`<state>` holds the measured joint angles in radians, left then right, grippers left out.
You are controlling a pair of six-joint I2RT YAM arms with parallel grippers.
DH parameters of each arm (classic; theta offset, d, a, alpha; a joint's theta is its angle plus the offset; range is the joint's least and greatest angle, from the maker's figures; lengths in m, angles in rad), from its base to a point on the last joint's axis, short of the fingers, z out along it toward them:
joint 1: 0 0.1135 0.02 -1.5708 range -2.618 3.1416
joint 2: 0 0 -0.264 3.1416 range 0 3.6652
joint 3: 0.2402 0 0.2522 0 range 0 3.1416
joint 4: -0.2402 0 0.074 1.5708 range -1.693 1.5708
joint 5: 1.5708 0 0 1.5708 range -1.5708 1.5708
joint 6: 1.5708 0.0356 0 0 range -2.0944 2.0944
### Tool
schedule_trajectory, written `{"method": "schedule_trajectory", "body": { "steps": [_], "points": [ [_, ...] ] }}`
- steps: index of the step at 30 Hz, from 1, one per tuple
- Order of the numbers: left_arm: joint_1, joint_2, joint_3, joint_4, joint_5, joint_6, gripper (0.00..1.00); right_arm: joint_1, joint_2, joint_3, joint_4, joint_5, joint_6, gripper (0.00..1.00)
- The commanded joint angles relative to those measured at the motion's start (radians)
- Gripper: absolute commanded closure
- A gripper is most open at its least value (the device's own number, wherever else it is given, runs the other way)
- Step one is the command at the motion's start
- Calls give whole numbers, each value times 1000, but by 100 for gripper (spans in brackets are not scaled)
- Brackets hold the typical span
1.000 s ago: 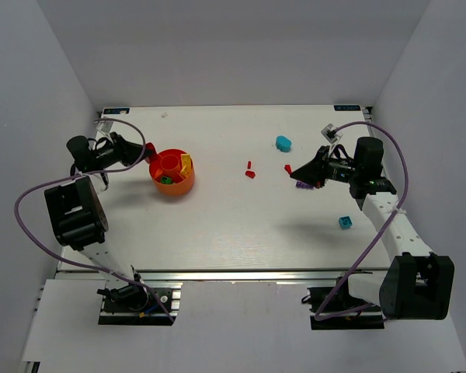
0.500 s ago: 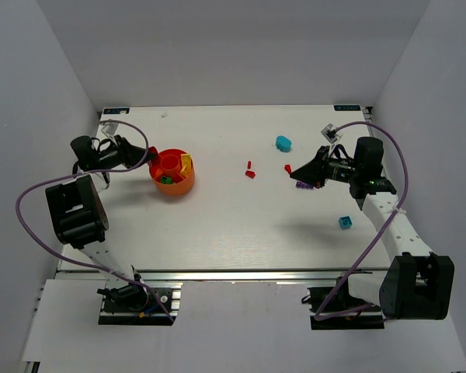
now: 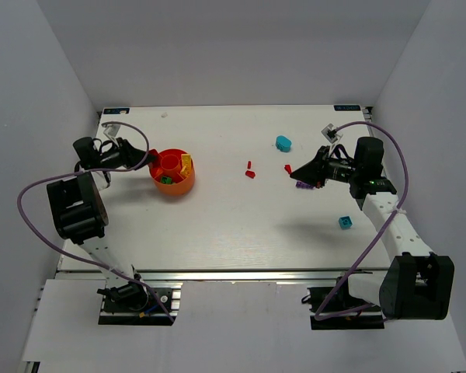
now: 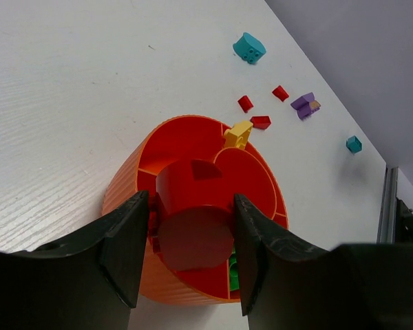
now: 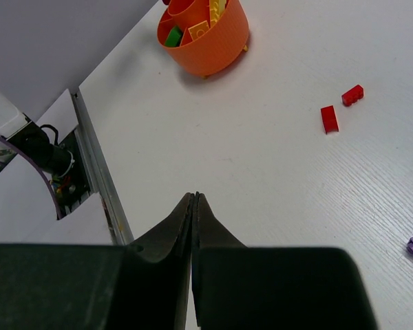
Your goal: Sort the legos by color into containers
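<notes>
The orange-red bowl (image 3: 172,172) stands at the table's left, with yellow (image 4: 238,134) and green (image 4: 232,271) legos in its compartments. My left gripper (image 3: 142,158) hovers at its left rim. In the left wrist view this gripper (image 4: 191,198) is partly open, its jaws gripping a red object. Loose legos lie to the right: a cyan one (image 3: 283,143), three red ones (image 3: 250,174), a purple one (image 3: 302,185) and a blue one (image 3: 345,222). My right gripper (image 3: 293,171) is shut and empty (image 5: 194,194), just left of the purple lego.
White walls close in the table on the left, back and right. A metal rail (image 5: 100,179) runs along the near edge by the arm bases. A purple cable (image 3: 31,225) loops out from the left arm.
The left arm has shifted slightly and its cable loop has sagged; the gripper stays at the bowl's left rim. The right arm and the loose legos have not moved.
</notes>
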<state>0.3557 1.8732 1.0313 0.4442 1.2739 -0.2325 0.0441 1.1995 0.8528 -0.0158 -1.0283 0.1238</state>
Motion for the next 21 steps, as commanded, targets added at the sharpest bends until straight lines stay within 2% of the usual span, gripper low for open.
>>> {"method": "schedule_trajectory", "body": {
  "steps": [1,11,21],
  "points": [
    [-1,0,41,-2,57,18,83,-9,2,-1,43,-26,2,97],
    [-1,30,39,79,104,-45,82,-9,8,-6,54,-36,13,97],
    [-10,34,42,-2,85,24,78,-6,6,-4,54,-42,14,97]
  ]
}}
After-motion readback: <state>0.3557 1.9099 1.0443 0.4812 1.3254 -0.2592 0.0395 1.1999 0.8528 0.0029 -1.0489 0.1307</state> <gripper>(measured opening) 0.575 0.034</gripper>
